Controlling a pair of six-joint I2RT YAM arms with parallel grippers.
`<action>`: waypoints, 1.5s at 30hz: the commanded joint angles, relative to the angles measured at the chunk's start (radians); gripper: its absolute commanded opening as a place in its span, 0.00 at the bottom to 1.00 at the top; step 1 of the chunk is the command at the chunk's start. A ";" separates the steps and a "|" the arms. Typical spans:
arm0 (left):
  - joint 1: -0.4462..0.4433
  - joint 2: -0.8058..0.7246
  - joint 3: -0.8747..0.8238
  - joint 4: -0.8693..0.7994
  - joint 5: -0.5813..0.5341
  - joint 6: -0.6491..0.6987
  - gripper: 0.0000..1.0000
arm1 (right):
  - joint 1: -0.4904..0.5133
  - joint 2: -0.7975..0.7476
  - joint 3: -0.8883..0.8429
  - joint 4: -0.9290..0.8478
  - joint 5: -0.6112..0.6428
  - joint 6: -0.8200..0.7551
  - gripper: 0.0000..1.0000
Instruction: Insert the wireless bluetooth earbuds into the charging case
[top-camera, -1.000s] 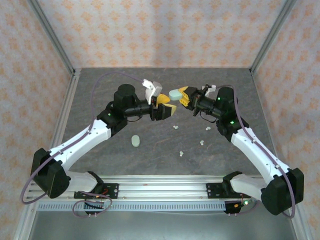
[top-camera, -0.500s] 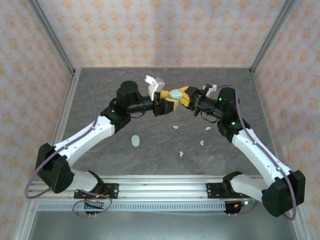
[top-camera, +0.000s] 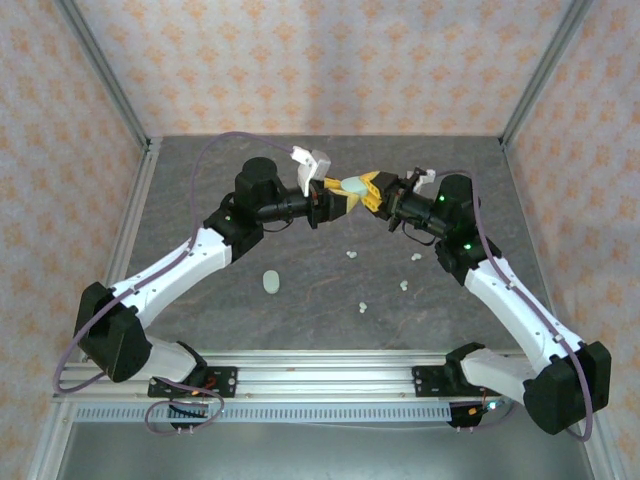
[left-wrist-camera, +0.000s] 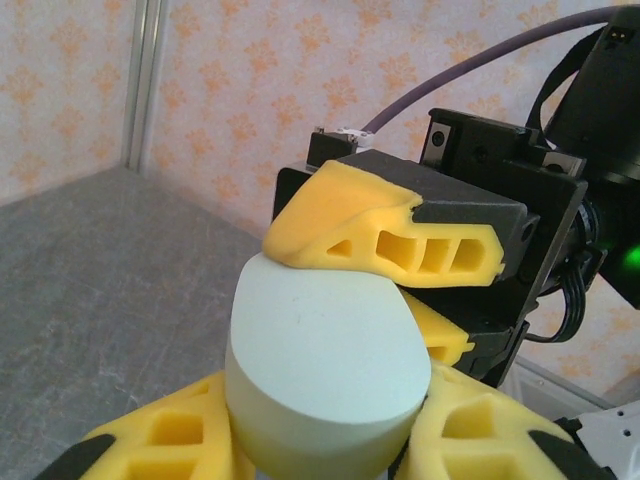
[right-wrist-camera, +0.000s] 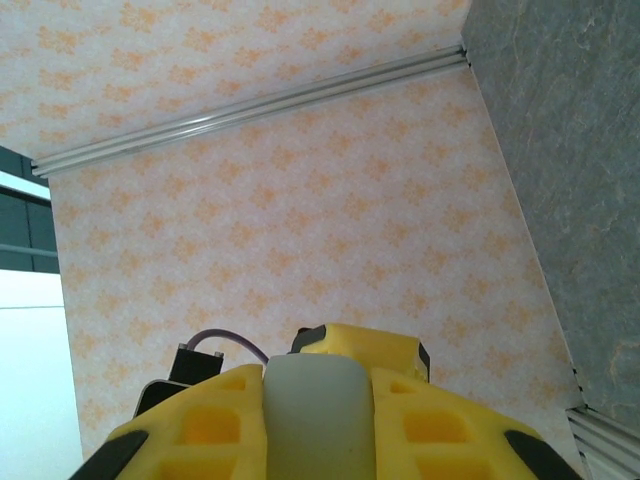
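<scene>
A pale green oval charging case (top-camera: 352, 186) hangs in the air above the middle back of the table. My right gripper (top-camera: 367, 189) is shut on it from the right, and its two yellow fingers (right-wrist-camera: 215, 425) press the case (right-wrist-camera: 318, 415) between them. My left gripper (top-camera: 335, 196) comes in from the left, and its fingers (left-wrist-camera: 165, 430) touch both sides of the case (left-wrist-camera: 320, 340). The case lid looks closed. Several tiny whitish earbuds lie on the table: one (top-camera: 351, 254), another (top-camera: 414, 258), a third (top-camera: 403, 285).
A second pale green case (top-camera: 270, 283) lies flat on the grey table (top-camera: 200, 200), left of centre. One more earbud (top-camera: 362, 306) sits nearer the front rail (top-camera: 320, 380). Patterned walls stand on three sides.
My left gripper has moved right and up from beside the case, and its fingers now sit on the case. The right gripper has kept the case nearly still.
</scene>
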 joint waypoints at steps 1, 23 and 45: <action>-0.007 0.007 0.043 0.033 0.030 -0.003 0.25 | 0.011 -0.017 0.028 0.016 -0.050 0.037 0.18; 0.008 -0.121 0.062 -0.236 0.164 0.008 0.13 | -0.073 -0.178 0.148 -0.283 -0.079 -0.827 0.73; -0.011 -0.172 0.105 -0.156 0.237 -0.131 0.12 | 0.031 -0.151 0.102 -0.005 -0.243 -0.946 0.79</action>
